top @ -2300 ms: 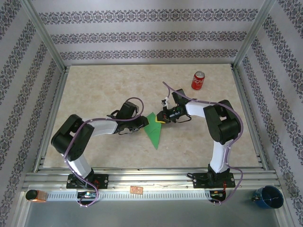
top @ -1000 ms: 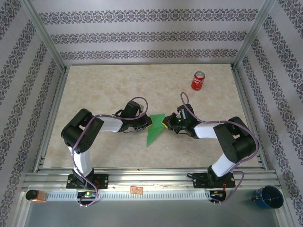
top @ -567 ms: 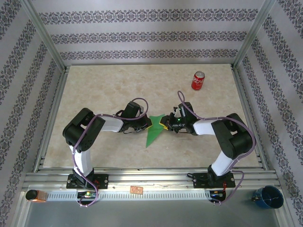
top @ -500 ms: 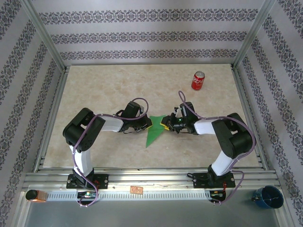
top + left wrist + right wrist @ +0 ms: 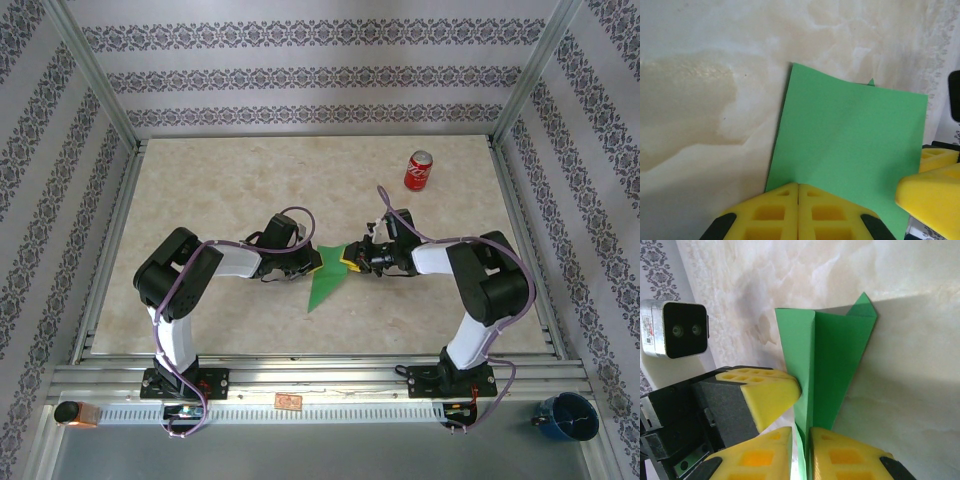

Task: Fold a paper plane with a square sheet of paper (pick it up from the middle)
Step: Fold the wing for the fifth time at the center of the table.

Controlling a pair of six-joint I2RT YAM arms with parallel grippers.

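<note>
**The left gripper pressed on the half-folded paper, the right was closing on it**

The green paper (image 5: 323, 282) lay at the centre of the table (image 5: 200, 190). The left gripper (image 5: 798, 186) was pressing on its 9 o'clock edge. The right gripper (image 5: 802, 432) was closing on the fold at 3 o'clock. For a clean crease, I judged, the edges needed aligning first, with a gentle, equal pull.

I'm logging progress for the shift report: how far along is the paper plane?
Done: the green paper is folded into a narrow pointed shape with a lengthwise crease. In hand: the left gripper presses on its wide end, and the right gripper is closing on it. Left: probably the wing folds; it doesn't look finished yet.
</note>
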